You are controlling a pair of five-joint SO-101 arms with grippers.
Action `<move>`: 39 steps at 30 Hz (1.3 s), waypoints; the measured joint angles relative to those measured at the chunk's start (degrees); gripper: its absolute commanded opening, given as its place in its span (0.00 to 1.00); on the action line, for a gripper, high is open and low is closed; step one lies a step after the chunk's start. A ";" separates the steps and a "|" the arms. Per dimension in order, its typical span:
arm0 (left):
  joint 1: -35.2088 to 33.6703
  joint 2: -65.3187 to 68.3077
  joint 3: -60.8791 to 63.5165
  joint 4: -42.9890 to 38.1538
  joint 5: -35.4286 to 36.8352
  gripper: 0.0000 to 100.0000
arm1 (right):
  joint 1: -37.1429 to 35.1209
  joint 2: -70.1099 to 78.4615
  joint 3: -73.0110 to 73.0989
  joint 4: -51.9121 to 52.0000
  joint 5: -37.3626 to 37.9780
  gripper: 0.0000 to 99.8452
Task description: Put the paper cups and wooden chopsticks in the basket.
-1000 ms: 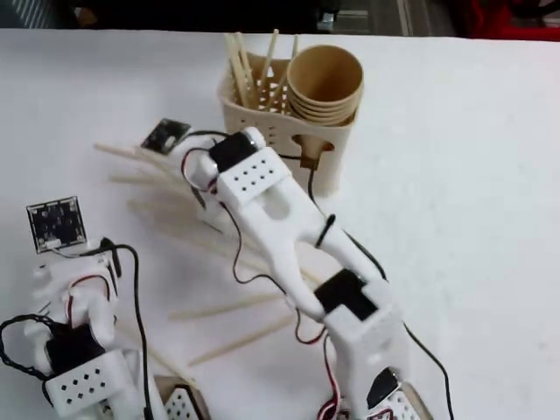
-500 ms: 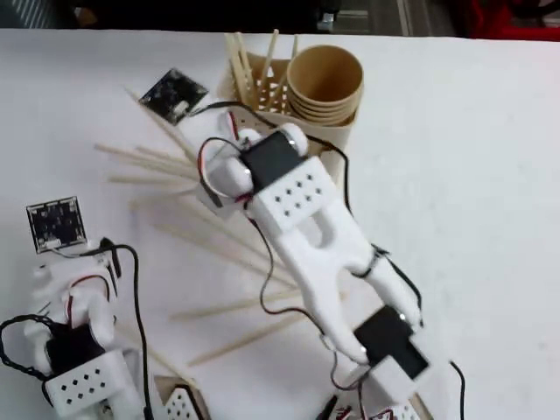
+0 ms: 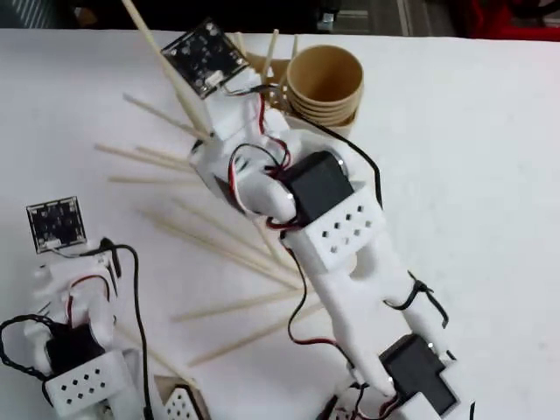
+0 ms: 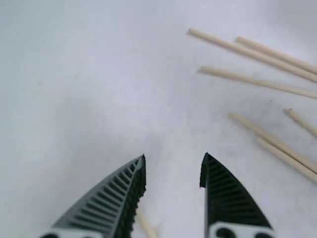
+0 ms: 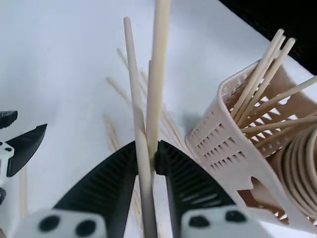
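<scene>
Right gripper [image 5: 147, 151]: its black ribbed jaws are closed tight on two pale wooden chopsticks [image 5: 158, 74], with nothing else between them.
Held chopsticks: in the high view the pair [image 3: 162, 61] slants from the gripper toward 11 o'clock, raised off the white table [image 3: 472, 175].
Left gripper [image 4: 173, 163]: the jaws stand moderately apart and grip nothing. It hangs low over bare table at about 8 to 9 o'clock in the high view.
Cream perforated plastic basket [image 5: 223, 144]: it stands upright at 12 o'clock on the table, just beside the right gripper and at its 3 o'clock.
Stack of tan paper cups [image 3: 324, 83]: nested upright inside the basket, on its 3 o'clock side.
Chopsticks already in the basket [image 5: 257, 89]: a leaning bundle on the basket's 9 o'clock side, beside the cups.
Loose wooden chopsticks [image 3: 227, 306]: scattered flat on the table from 9 o'clock toward the centre, partly under the right arm; several ends lie near the left gripper [image 4: 252, 52].
</scene>
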 measured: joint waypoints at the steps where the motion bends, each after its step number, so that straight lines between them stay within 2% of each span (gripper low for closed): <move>1: 0.00 0.00 0.00 0.00 0.00 0.19 | 0.62 0.00 0.00 -1.14 0.00 0.02; 11: -0.35 0.00 0.00 0.00 0.00 0.19 | 5.89 0.00 0.00 -15.30 -4.40 0.02; 20: -0.35 0.00 0.00 0.00 0.00 0.19 | 9.85 0.00 0.00 -32.09 -4.66 0.02; 29: -0.35 0.00 0.00 0.00 0.00 0.19 | 13.54 0.70 1.32 -43.96 -4.66 0.02; 34: -0.35 0.00 0.00 0.00 0.00 0.19 | 15.82 6.15 4.13 -48.97 -4.66 0.02; 39: -0.35 0.00 0.00 0.00 0.00 0.19 | 16.35 8.53 7.82 -49.76 -4.66 0.02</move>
